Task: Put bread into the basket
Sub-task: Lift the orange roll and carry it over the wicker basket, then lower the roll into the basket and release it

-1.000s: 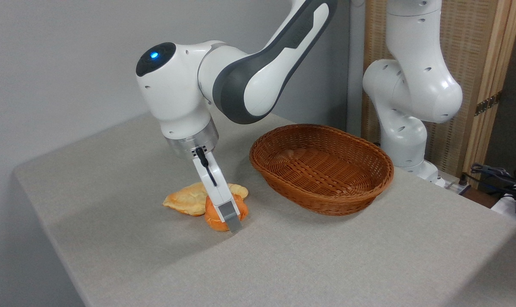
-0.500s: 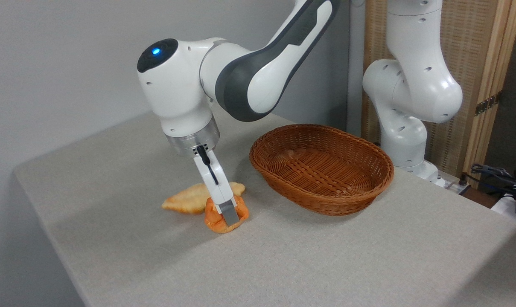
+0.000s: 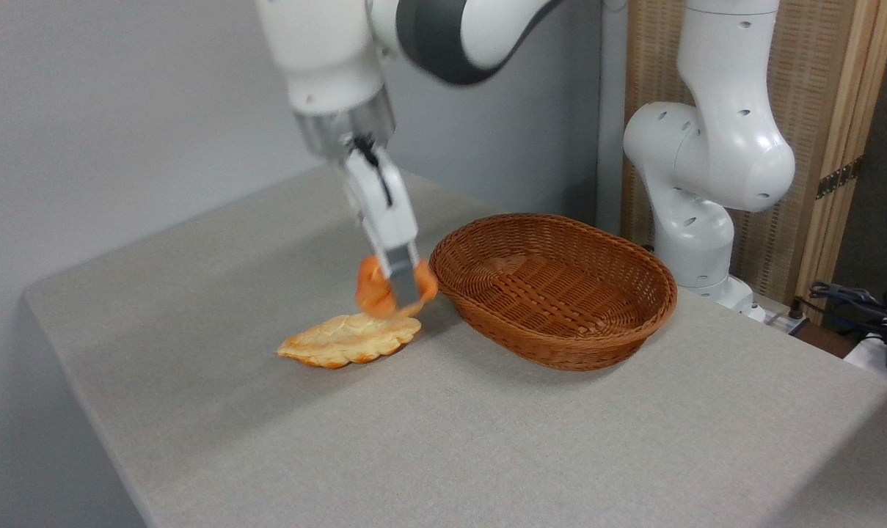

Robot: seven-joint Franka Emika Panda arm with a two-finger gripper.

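Halfway: two-finger gripper (image 3: pixel 398 287) pinching small round orange-brown bun (image 3: pixel 377 289), hanging clear of grey table (image 3: pixel 487 440), not yet over empty oval reddish-brown wicker basket (image 3: pixel 597 345).

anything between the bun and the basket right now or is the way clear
Nothing visible stands in the way. The bun hangs in the shut gripper, clear of the table, just left of the basket; only the near rim lies between. The flat leaf-shaped bread lies below, off that line.

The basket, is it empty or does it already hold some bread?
Empty. The basket shows only bare weave inside. The bun hangs in the hand beside its left rim, above the flat bread.
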